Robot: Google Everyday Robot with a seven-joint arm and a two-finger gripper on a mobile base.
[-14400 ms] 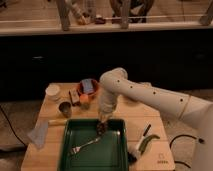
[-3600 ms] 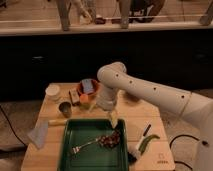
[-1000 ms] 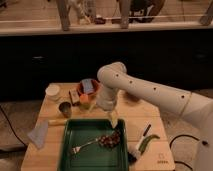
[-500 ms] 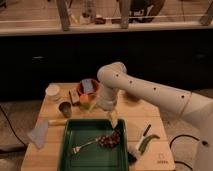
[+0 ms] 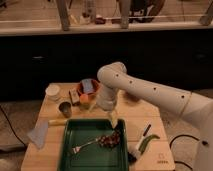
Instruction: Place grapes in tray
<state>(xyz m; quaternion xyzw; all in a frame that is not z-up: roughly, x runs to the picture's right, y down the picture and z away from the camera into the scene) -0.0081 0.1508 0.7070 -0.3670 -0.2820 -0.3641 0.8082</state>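
A dark, reddish bunch of grapes [image 5: 109,139] is seen in the green tray [image 5: 75,160], directly below the gripper [image 5: 115,125], beside a fork [image 5: 84,146]. The gripper hangs over the tray's far right part. A metal cup [image 5: 65,108] stands farther left.

Wooden table [image 5: 150,114], dark cabinets [image 5: 60,60], tool [image 5: 116,125] above

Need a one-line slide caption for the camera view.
Gripper poised over grapes lying beside fork in green tray.
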